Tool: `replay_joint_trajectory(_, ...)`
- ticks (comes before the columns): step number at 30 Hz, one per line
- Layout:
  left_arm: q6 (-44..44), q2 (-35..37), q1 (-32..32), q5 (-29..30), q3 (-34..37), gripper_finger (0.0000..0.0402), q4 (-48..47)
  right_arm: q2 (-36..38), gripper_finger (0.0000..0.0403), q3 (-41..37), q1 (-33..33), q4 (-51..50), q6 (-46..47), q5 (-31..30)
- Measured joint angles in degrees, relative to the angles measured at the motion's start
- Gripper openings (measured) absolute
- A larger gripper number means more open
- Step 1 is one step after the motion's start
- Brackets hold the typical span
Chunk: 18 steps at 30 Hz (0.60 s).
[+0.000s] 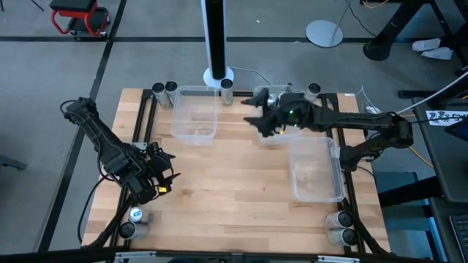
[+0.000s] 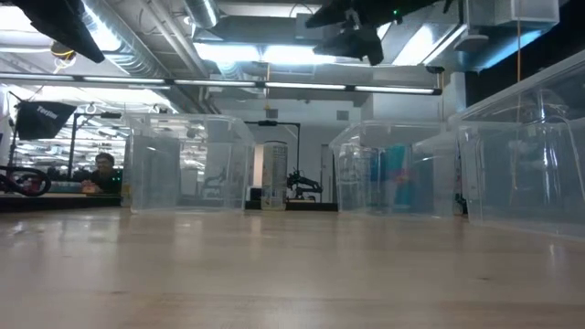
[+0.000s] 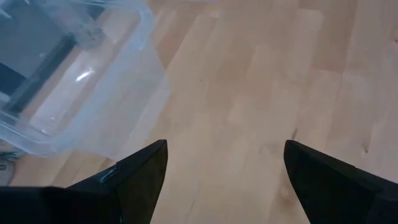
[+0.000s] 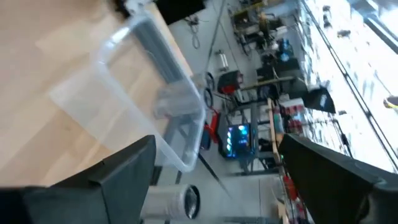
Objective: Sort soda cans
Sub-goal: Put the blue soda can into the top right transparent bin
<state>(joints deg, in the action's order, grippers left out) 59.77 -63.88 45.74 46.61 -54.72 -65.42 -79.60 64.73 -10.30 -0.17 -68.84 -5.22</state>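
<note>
From above, the wooden tabletop [image 1: 234, 190] carries three clear plastic bins. The left and middle bins sit at the far edge; the right bin [image 1: 316, 169] lies nearer the right side. Soda cans stand upright, long axes vertical and silver tops facing up, around the tabletop's rim: two at the far left corner [image 1: 164, 90] just beside the left bin, one [image 1: 227, 89] on that bin's other side, one [image 1: 314, 90] at the far right, two at the near left corner [image 1: 132, 222] and two at the near right corner [image 1: 340, 226], just past the right bin's near end. The left gripper [image 1: 167, 175] hangs over bare wood on the tabletop's left side, well apart from the left bin, its fingers spread and empty. The right gripper [image 1: 262, 123] hovers by the middle bin, fingers likewise parted, holding nothing.

At tabletop height, the clear bins [image 2: 187, 164] stand along the far edge, and a pale can [image 2: 270, 197] shows upright between them. Both arms show only as dark shapes overhead. A person [image 2: 102, 174] sits in the room beyond.

In the left wrist view, two dark fingers [image 3: 146, 177] stand wide apart over bare wood, a bin corner [image 3: 74, 81] close ahead.

In the right wrist view, its fingers [image 4: 127, 171] are released over a bin [image 4: 149, 93], with a can [image 4: 171, 200] beyond the bin's end.
</note>
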Motion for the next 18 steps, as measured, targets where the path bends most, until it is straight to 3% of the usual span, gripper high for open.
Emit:
replay_joint_trajectory(5,0.75,0.00,-0.04,4.17,0.00,0.0308,0.01,-3.59,0.0347,0.00,3.31,1.69,-2.97,-0.21)
replay_joint_trajectory(11,2.54,0.00,-0.94,4.80,0.00,0.0308,-0.16,-8.20,0.0347,-0.02,4.92,7.98,-3.56,2.24)
replay_joint_trajectory(18,5.81,0.00,-0.55,-2.79,0.00,0.0308,-0.10,-11.97,0.0347,-0.02,9.84,10.16,-3.54,4.40)
